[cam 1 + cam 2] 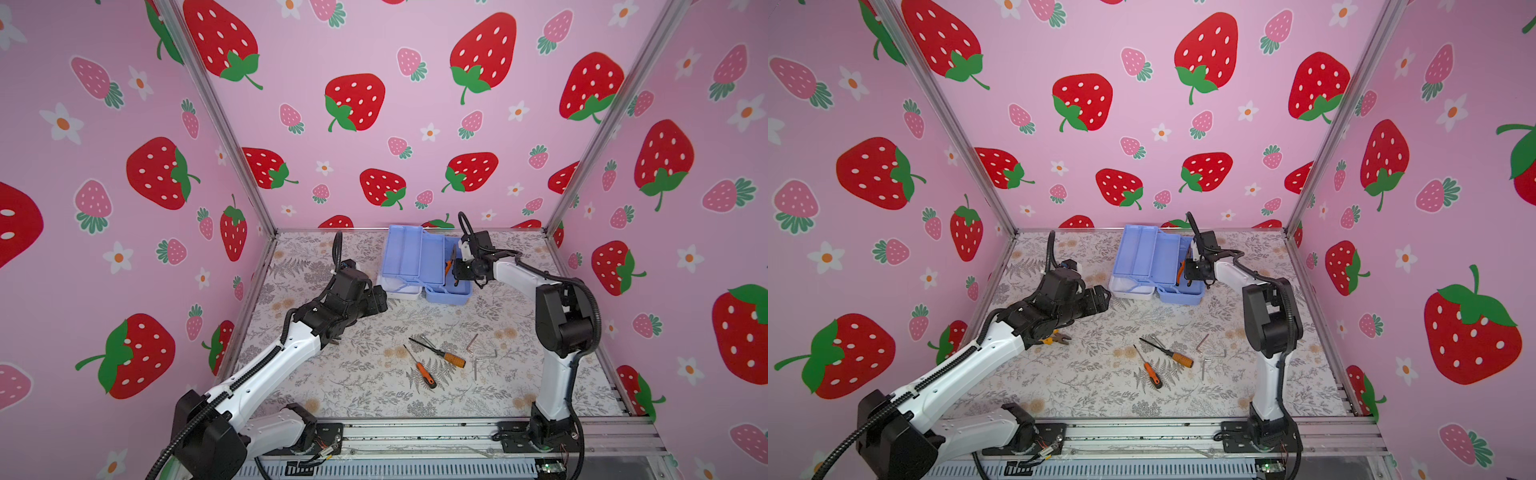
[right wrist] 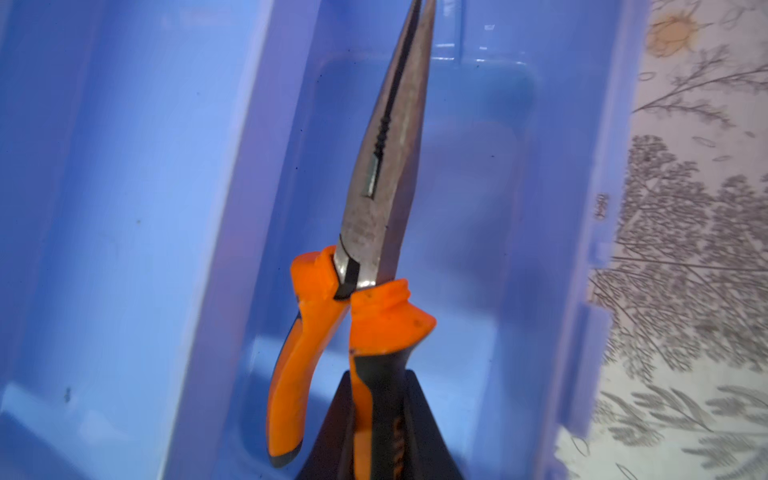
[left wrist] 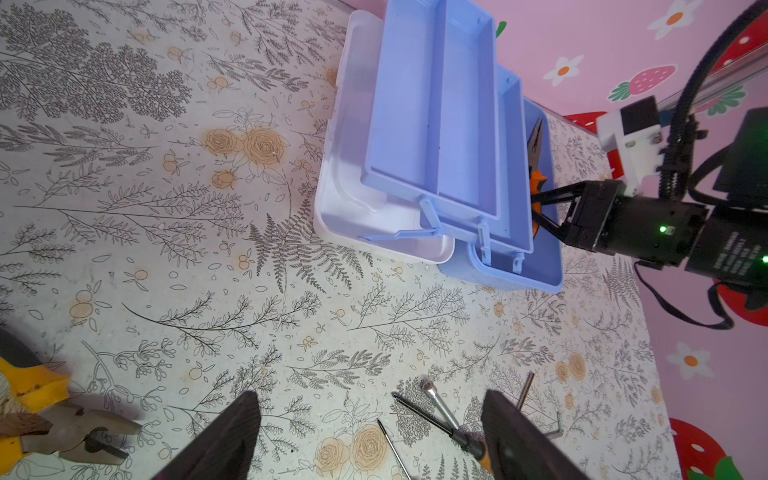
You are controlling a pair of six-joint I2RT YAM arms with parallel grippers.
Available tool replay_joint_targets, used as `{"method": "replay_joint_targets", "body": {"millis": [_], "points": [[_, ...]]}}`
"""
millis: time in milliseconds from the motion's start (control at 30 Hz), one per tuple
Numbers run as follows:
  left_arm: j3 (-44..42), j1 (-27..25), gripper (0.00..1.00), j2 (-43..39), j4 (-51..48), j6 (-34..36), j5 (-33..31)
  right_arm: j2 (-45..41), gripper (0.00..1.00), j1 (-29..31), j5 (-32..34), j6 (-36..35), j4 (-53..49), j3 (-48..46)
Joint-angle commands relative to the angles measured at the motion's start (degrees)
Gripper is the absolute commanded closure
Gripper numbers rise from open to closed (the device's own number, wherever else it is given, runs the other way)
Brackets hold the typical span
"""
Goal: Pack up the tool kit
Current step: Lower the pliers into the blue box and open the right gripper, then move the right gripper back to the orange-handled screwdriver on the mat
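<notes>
While the tool kit (image 1: 419, 266) sits open at the back of the tabletop (image 1: 353, 386), close to the rear wall, I see its white lid (image 3: 374, 224) lying flat on the left-arm side of the blue base (image 3: 540, 270). The blue trays (image 3: 432, 104) are swung up and out over the lid. My right gripper (image 3: 536, 208) is at the kit's base on the side away from the lid, jaws pinching one handle of the orange-handled long-nose pliers (image 2: 386, 187). The other handle hangs free beside it. The pliers' nose points along the base compartment toward the kit's far end; I can't tell if the tool touches the base floor. My left gripper (image 3: 372, 411) hovers over bare tabletop on the kit's lid side, apart from the lid, jaws spread wide with nothing between them. The loose tools all lie in front of the kit and well apart from it. They are two orange-handled screwdrivers (image 1: 440, 353) (image 1: 422, 368) side by side, tips close together, with a silver rod (image 3: 438, 401) just beside them. Three hex keys (image 1: 471, 343) (image 1: 486, 357) lie near those on the right-arm side. Yellow-handled pliers (image 1: 1059, 340) lie in front of the kit's lid side, partly under my left arm.
</notes>
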Motion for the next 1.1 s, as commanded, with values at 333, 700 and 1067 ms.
{"method": "replay_joint_targets", "body": {"millis": [333,700,1067], "points": [[-1.0,0.7,0.15,3.1,1.3,-1.7,2.5,10.1,0.8,1.4,-7.4,-0.1,2.9,10.6],[-0.5,0.0,0.17,6.7,2.2,-3.0,4.5,5.0,0.58,1.2,-7.2,-0.8,3.4,8.5],[0.2,-15.6,0.21,15.8,-6.0,-7.2,0.2,-28.0,0.58,3.1,7.5,1.0,13.8,-20.5]]}}
